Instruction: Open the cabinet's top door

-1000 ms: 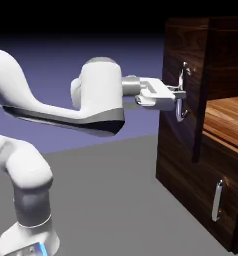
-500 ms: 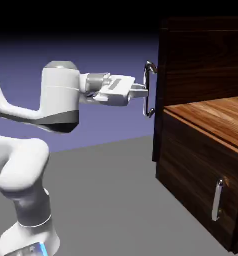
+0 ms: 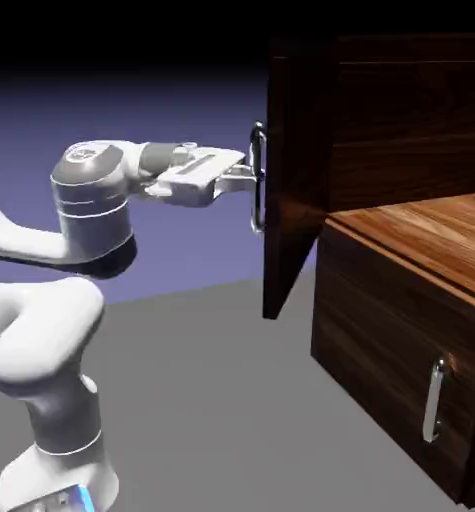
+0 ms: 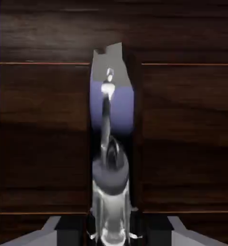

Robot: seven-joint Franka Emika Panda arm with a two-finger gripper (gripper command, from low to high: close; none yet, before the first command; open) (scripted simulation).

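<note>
Silver and slim, the vertical bar handle (image 3: 257, 180) on the tall dark walnut-grain top door (image 3: 293, 170) sits clamped in the white two-finger gripper (image 3: 247, 176). That door stands well swung out from the dark boxy wooden cabinet (image 3: 401, 300). Pulling straight rather than along the door's arc could slip the thin bar free.

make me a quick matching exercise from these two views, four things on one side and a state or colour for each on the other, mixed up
Things:
1. top door
2. gripper
3. inner shelf
4. lower door

States:
A. lighter orange-brown wood, exposed
B. shut, handle untouched
C. swung out from the cabinet
D. shut on the top door's handle

Pairs: 1-C, 2-D, 3-A, 4-B
</note>
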